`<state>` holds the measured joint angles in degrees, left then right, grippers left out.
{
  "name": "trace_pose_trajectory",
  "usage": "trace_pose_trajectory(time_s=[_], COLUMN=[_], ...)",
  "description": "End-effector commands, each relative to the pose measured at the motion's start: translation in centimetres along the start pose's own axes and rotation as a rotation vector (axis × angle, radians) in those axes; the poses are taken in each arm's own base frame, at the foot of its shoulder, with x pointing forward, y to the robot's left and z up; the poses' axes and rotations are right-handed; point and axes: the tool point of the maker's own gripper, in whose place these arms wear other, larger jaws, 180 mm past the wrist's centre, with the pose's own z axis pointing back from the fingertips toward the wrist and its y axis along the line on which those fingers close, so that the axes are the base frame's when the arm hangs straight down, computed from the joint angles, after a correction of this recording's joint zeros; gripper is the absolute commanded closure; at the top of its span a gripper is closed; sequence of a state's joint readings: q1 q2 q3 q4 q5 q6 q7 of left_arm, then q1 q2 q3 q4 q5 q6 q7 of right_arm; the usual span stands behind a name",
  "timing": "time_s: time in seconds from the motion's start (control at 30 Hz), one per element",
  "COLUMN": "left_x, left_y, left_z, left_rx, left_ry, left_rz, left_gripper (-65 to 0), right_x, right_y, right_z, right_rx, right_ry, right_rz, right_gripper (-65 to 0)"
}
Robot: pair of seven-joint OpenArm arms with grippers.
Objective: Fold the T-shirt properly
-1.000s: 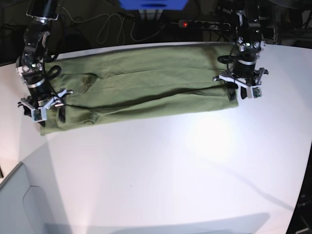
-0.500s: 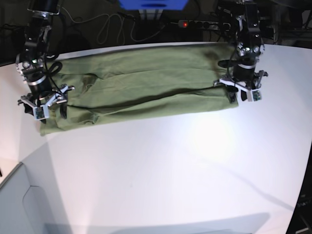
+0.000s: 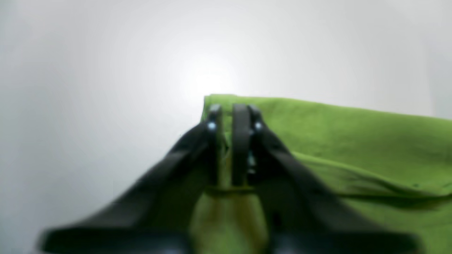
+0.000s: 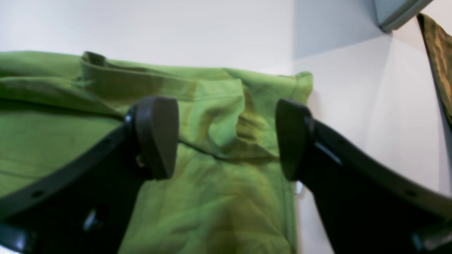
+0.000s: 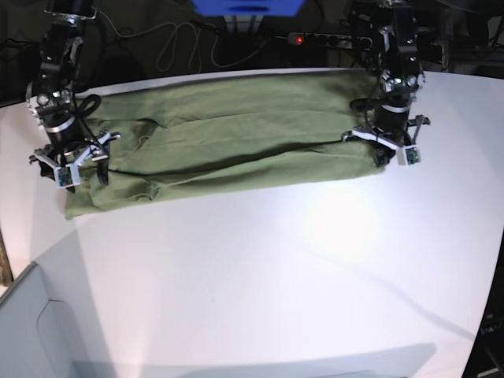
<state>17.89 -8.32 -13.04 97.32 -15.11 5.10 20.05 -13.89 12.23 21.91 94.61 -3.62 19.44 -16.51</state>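
Note:
The T-shirt lies as a long olive-green band across the far half of the white table. At its right end in the base view, my left gripper points down onto the near corner. The left wrist view shows that gripper shut, with a strip of the T-shirt pinched between its fingers at the cloth's corner. My right gripper hangs over the shirt's left end. In the right wrist view it stands wide open above the rumpled T-shirt, holding nothing.
A grey bin sits at the table's near left corner. Behind the table's back edge lie a power strip with a red light, loose cables and a blue object. A camouflage-patterned cloth shows at the right wrist view's edge.
My left gripper has gone from open to shut on the shirt's right corner. The right arm has shifted slightly back along the shirt's left end, still open.

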Motion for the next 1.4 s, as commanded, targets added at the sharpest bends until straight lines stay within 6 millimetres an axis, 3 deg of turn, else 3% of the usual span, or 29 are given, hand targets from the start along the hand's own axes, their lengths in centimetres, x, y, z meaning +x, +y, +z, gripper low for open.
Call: trace_pose_trajectory(time_s=[0.0, 0.37, 0.53, 0.67, 0.87, 0.97, 1.27, 1.37], left_x=[1.2, 1.5, 1.3, 1.2, 1.1, 1.1, 1.3, 1.3], left_y=[0.1, -0.5, -0.6, -0.6, -0.4, -0.4, -0.4, -0.4], left_z=[0.1, 2.0, 2.6, 2.8, 2.9, 2.9, 2.8, 2.8], left_rx=[-0.003, -0.015, -0.018, -0.018, -0.017, -0.017, -0.015, -0.015], left_ry=[-0.039, -0.057, -0.056, -0.054, -0.048, -0.046, -0.049, -0.052], left_rz=[-0.009, -0.019, -0.022, -0.022, -0.034, -0.035, -0.032, -0.032], left_gripper=[0.0, 0.0, 0.0, 0.0, 0.0, 0.0, -32.9, -37.6], right_x=[1.9, 4.5, 4.4, 5.0, 6.7, 6.4, 3.9, 3.3], right_y=[-0.4, 0.6, 1.5, 3.0, 2.0, 1.4, -0.3, -0.5], right_z=[0.3, 2.0, 2.2, 1.1, 0.0, -1.0, -3.6, -4.4], right_rx=[0.001, 0.007, 0.013, 0.054, 0.033, 0.029, 0.027, 0.03], right_ry=[-0.061, -0.127, -0.088, -0.023, -0.008, 0.008, 0.087, 0.107], right_rz=[0.021, 0.066, 0.062, 0.096, 0.123, 0.11, 0.063, 0.043], right_gripper=[-41.7, -41.9, -42.1, -42.0, -42.5, -46.0, -47.4, -47.2])
